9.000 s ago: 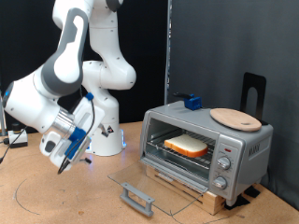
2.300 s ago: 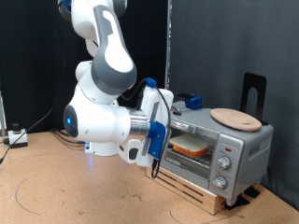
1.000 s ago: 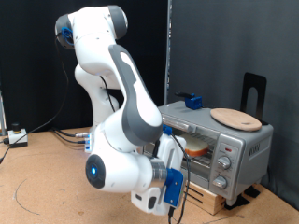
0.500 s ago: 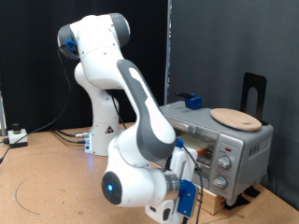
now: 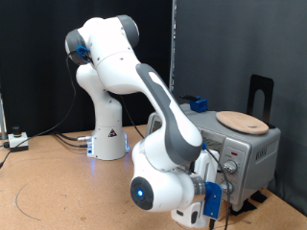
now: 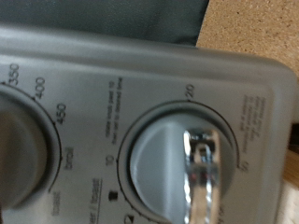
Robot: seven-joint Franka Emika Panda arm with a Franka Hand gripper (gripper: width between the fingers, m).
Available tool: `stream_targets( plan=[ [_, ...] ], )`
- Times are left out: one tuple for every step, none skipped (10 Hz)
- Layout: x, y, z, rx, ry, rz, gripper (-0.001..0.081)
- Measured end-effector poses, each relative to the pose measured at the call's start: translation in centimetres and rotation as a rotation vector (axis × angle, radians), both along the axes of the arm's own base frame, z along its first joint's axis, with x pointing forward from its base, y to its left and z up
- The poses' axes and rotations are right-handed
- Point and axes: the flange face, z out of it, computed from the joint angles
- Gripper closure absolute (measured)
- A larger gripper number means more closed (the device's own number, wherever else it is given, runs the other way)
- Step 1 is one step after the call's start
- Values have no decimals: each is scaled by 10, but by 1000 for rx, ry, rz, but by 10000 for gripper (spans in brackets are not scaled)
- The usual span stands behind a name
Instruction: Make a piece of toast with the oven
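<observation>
The silver-grey oven stands at the exterior view's right on a wooden base. My arm's big white body covers its door, so the piece of toast is hidden. My gripper, with its blue and white hand, is right at the oven's knob column. The wrist view is filled by the oven's control panel. It shows a round grey timer knob very close up with a shiny ridge across it. Part of the temperature knob shows beside it.
A round flat wooden board lies on the oven's top, with a small blue object to its left. A black stand rises at the back right. The brown tabletop stretches to the exterior view's left, cables at its far left edge.
My arm has swung from in front of the oven door towards the exterior view's right and lower, bringing the gripper to the knobs. The door, open nine seconds ago, later showed shut.
</observation>
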Motion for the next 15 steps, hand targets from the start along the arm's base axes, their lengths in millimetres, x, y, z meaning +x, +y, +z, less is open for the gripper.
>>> stream_targets(
  plan=[
    [1,0,1,1,-1,-2,-3],
    [1,0,1,3,0,-4,-3],
    [1,1,1,6,1,-7,-3],
    [1,1,1,9,3,-11,-3],
    [1,2,0,11,6,-11,96],
    [-1,8,-2,14,15,-4,96],
    [-3,13,-5,17,27,0,243],
    [-5,17,-9,22,37,3,379],
    [-6,21,-11,28,44,4,379],
    [-7,23,-12,34,48,0,564],
    [-7,23,-12,37,50,-4,588],
    [-7,22,-12,39,51,-6,588],
    [-7,22,-12,40,52,-8,588],
    [-8,22,-13,41,55,-11,588],
    [-8,21,-13,43,59,-16,588]
  ],
)
